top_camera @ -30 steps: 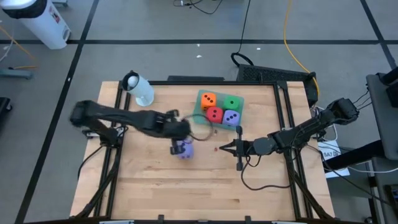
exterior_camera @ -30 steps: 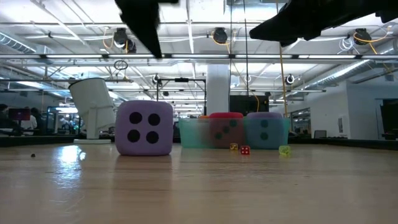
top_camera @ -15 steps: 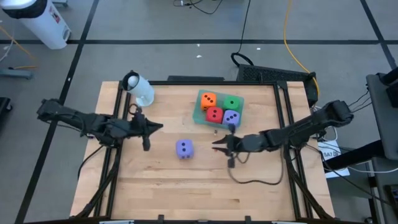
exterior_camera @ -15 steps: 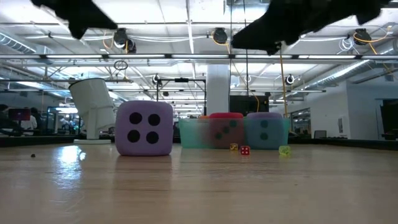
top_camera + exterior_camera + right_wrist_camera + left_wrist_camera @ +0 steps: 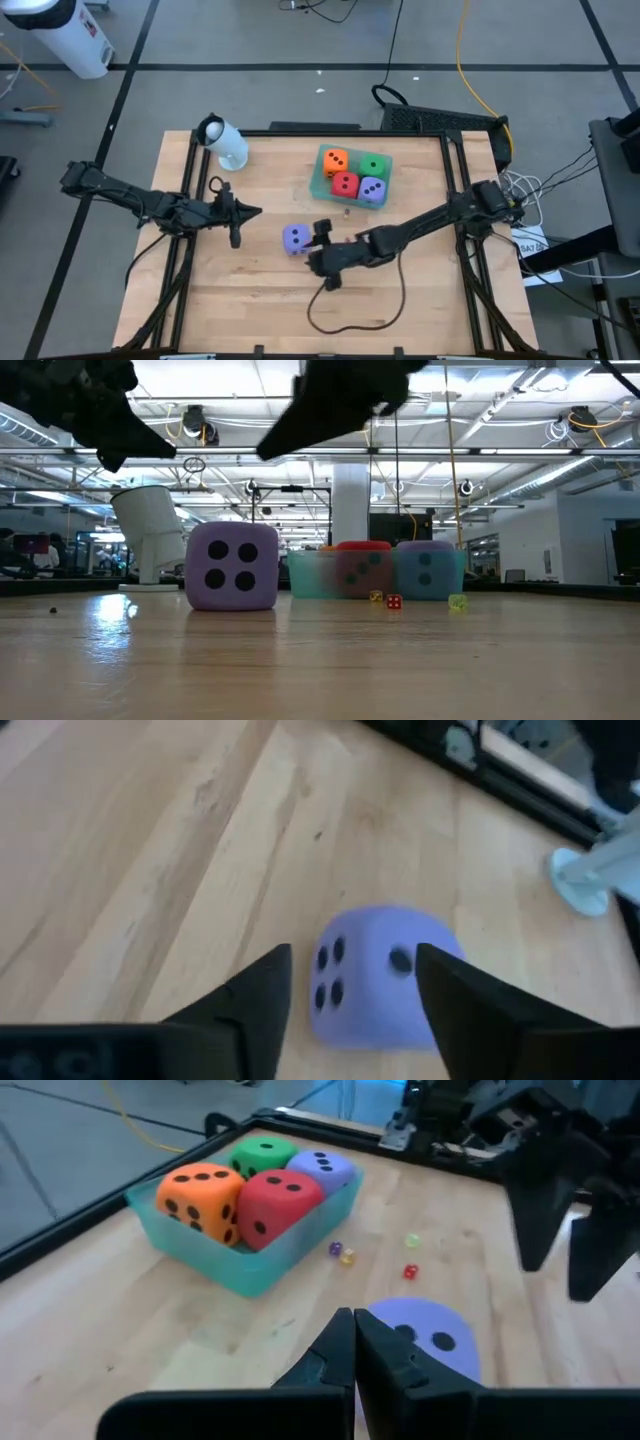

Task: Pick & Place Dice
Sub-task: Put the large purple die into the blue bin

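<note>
One purple die [image 5: 296, 238] [image 5: 232, 565] rests on the table's middle on its bottom face. My right gripper [image 5: 318, 250] [image 5: 350, 990] hovers just right of it, open; its fingers frame the die [image 5: 385, 982] without touching it. The orange, green and red dice and a second purple one sit in a teal tray [image 5: 325, 188] [image 5: 240, 1275] farther back. My left gripper [image 5: 255, 211] [image 5: 355, 1355] waits shut to the left of the loose die [image 5: 425, 1335].
A white cup-like object [image 5: 225, 143] lies at the table's far left. Four tiny dice [image 5: 409, 1271] lie on the wood between the tray and the purple die. A cable [image 5: 350, 315] trails from the right arm across the near part of the table.
My right gripper has travelled toward the table's left edge and a little nearer, up to the purple die, and has opened. My left gripper has drawn back from above the die toward the left edge and stayed shut. The die has kept its place.
</note>
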`<state>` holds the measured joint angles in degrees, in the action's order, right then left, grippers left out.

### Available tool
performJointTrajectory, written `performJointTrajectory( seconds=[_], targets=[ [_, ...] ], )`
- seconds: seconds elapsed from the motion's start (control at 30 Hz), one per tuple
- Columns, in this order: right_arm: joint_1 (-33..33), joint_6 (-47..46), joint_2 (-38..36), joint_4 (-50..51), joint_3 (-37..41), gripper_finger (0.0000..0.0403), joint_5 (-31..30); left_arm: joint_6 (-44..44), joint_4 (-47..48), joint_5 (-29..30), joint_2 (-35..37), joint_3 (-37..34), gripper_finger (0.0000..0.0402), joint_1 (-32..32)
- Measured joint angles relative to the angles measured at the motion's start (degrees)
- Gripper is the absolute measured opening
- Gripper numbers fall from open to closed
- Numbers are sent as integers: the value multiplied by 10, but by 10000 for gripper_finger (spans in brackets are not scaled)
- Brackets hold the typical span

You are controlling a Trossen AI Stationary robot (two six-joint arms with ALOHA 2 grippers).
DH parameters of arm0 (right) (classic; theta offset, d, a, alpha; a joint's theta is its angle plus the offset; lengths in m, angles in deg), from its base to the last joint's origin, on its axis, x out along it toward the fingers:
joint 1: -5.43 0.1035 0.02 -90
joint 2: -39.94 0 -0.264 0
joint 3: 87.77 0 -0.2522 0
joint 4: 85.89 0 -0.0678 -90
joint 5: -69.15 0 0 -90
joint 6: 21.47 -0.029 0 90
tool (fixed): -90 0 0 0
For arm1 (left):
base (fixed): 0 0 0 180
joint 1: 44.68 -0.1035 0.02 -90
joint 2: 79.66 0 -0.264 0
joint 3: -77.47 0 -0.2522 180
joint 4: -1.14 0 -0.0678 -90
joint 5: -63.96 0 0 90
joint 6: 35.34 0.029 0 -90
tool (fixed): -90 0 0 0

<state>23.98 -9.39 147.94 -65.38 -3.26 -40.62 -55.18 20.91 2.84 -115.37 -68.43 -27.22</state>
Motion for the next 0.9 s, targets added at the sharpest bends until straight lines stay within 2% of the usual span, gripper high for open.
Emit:
performJointTrajectory(
  seconds=[0.23,0.3,0.47,0.77,0.9],
  targets=[
    [-2,27,60,-3,-41,272,-58,9,-1,-23,0,0,5,0],
    [-1,34,72,-6,-41,279,-62,11,-1,-23,0,0,5,0],
    [3,79,109,-20,-42,274,-148,15,-2,-19,1,0,5,0],
    [-17,60,138,-22,-42,267,-139,3,-3,-19,2,0,5,0],
    [-29,50,136,-18,-43,247,-99,2,-3,-19,2,0,5,0]
  ],
)
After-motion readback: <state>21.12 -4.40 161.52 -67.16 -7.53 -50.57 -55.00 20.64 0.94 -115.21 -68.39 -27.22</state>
